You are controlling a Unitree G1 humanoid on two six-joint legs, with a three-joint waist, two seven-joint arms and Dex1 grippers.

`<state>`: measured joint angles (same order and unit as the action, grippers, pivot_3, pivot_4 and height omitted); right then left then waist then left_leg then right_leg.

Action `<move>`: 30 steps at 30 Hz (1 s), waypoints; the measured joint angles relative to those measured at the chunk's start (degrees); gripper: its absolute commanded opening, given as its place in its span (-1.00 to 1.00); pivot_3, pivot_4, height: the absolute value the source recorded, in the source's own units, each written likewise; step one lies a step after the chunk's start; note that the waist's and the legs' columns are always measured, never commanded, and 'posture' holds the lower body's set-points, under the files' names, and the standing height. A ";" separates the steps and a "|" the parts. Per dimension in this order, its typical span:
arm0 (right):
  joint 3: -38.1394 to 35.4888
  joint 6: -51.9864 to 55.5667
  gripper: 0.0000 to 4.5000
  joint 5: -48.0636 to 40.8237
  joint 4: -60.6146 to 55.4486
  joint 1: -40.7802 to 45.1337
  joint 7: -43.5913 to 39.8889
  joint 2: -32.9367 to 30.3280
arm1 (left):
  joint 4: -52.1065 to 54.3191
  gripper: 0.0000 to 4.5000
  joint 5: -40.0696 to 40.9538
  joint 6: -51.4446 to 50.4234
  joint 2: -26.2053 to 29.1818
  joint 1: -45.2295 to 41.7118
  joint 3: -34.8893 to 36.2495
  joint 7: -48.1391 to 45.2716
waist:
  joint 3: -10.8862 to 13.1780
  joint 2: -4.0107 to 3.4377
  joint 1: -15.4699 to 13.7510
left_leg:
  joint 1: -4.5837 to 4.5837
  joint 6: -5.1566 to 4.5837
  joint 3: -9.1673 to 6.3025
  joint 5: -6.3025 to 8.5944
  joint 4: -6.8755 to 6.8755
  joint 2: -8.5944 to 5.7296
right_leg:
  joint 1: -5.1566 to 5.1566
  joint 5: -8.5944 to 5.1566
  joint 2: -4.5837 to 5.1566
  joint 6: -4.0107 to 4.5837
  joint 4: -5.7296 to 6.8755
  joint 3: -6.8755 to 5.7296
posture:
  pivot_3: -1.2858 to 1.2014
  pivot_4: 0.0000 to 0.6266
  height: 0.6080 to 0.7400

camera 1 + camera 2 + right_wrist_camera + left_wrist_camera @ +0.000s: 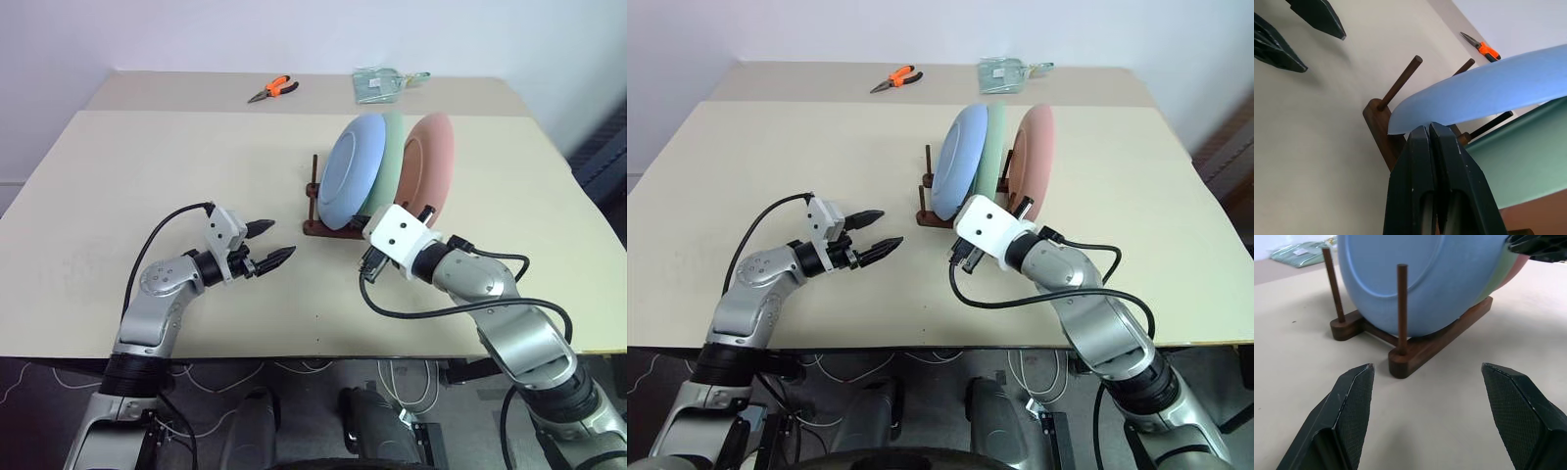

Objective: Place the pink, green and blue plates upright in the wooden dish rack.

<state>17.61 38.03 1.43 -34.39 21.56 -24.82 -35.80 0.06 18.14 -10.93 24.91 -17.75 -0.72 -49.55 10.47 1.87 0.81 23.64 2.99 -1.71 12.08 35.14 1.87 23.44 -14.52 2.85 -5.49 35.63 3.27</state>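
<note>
1. State: the blue plate (350, 171), green plate (389, 162) and pink plate (431, 166) all lean in the wooden rack (1415, 345), blue nearest the left gripper, pink farthest from it.
2. Right gripper (1431, 134): fingers pressed together, nothing between them. The tips sit at the blue plate's near side edge, well above the rack's near rail; contact with the rim cannot be confirmed.
3. Left gripper (266, 245): jaws spread, empty, aimed at the rack's end pegs (1402, 308), clear of them.
4. Judged step: checking or nudging the seated plates; the task appears nearly done.
5. To do it well, move the closed right fingers slowly and keep any push low. A sideways shove could tip the plates or slide the light rack.
6. Keep the left gripper off the pegs unless the rack needs steadying.
</note>
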 measured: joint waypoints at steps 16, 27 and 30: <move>2.50 -6.49 -0.98 5.42 5.35 5.15 -3.71 3.10 | 0.67 0.60 -0.02 -0.12 0.02 1.23 -0.06 1.19 | 0.00 0.00 0.04 | -0.02 0.00 0.00 0.00 0.01 0.00 | -0.01 0.01 -0.02 -0.02 0.05 0.00 | 0.03 -0.52 0.88; -30.38 -2.17 -0.98 -16.54 -4.69 -17.97 -15.02 0.10 | -6.14 0.60 -2.28 3.48 6.02 1.53 3.03 2.30 | -0.02 0.03 0.04 | -0.17 -0.01 -0.03 0.01 0.00 0.04 | -0.18 -0.01 -0.06 -0.03 0.05 -0.01 | 0.03 -0.52 0.88; -40.67 -1.77 -0.98 -20.21 -1.27 -23.08 -16.00 -0.23 | -10.72 0.60 -3.80 5.61 8.98 1.99 5.67 2.44 | -0.02 0.03 0.16 | -0.19 -0.01 0.00 0.01 0.01 0.05 | -0.17 0.00 -0.05 -0.01 0.05 0.00 | 0.03 -0.52 0.88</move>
<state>-23.07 36.26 -18.78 -35.66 -1.52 -40.82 -36.03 -10.67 14.33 -5.32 33.90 -15.76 4.96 -47.10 10.44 1.90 0.97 23.45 2.99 -1.71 12.09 35.15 1.92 23.27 -14.52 2.81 -5.50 35.68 3.27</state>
